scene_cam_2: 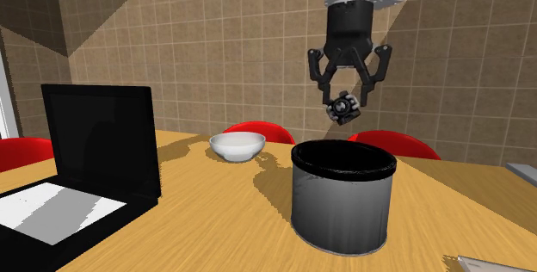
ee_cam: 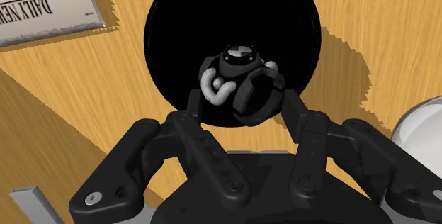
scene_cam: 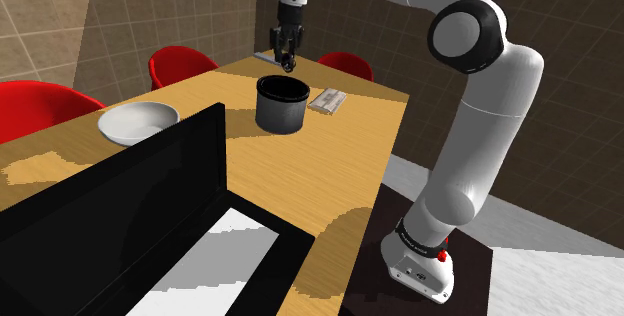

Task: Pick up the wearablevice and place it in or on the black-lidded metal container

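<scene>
Black gripper (ee_cam: 242,103) fingers pinch the small black-and-grey wearable device (ee_cam: 239,81) between them, and it hangs in the air right over the open mouth of the dark grey container (scene_cam_2: 340,206), upper right of centre in the second exterior view. Out on the wooden table (scene_cam: 370,134), a folded newspaper (scene_cam: 328,100) lies just beside the container, a white bowl (scene_cam: 138,122) sits at the shoulder view's left, and an open black laptop (scene_cam: 120,199) stands lower left.

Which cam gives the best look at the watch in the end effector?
Wrist view: the watch, clasped in the end effector, sits close up, round face and strap clear, over the dark container. Second exterior view shows the watch small above the container's rim; shoulder view, a tiny dark speck.
</scene>
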`<state>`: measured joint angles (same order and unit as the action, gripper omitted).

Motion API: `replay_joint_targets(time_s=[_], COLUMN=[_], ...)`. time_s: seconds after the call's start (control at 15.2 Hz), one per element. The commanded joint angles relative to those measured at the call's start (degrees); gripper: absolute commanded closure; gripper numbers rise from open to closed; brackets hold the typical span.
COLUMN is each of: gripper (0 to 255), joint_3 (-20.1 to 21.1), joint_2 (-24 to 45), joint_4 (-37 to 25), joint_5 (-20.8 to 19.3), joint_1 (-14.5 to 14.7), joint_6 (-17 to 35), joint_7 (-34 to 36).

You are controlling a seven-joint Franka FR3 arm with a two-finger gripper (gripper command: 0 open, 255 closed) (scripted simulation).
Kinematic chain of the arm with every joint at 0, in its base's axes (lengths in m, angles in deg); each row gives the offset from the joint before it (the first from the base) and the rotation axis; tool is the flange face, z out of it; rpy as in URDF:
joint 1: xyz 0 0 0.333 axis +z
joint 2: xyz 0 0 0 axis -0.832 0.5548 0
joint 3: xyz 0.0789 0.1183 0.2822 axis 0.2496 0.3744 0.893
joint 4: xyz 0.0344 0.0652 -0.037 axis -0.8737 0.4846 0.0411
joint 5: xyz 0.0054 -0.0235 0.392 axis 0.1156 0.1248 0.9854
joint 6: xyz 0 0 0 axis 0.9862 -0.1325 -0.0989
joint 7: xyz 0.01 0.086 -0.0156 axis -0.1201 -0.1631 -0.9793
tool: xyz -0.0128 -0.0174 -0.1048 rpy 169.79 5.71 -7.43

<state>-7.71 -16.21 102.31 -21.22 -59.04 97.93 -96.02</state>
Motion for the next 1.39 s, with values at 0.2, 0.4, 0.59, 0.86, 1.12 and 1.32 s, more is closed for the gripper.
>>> replay_joint_targets(time_s=[0.2, 0.4, 0.59, 0.86, 1.12, 1.32], gripper=[255, 255, 255, 255, 255, 0], joint_3=[0.0, 0.0, 0.0, 0.0, -0.1, -0.1], joint_2=[-0.4, -0.4, -0.4, -0.3, -0.3, -0.5], joint_4=[4.4, 6.8, 9.0, 9.7, 9.7, 9.9], joint_5=[0.0, 0.0, 0.0, 0.0, 0.0, 0.0], joint_1=[-0.1, 0.0, 0.0, 0.0, 0.0, 0.0], joint_6=[4.0, 6.3, 8.6, 9.4, 9.4, 9.5], joint_7=[-0.1, -0.1, -0.1, -0.1, -0.1, -0.1])
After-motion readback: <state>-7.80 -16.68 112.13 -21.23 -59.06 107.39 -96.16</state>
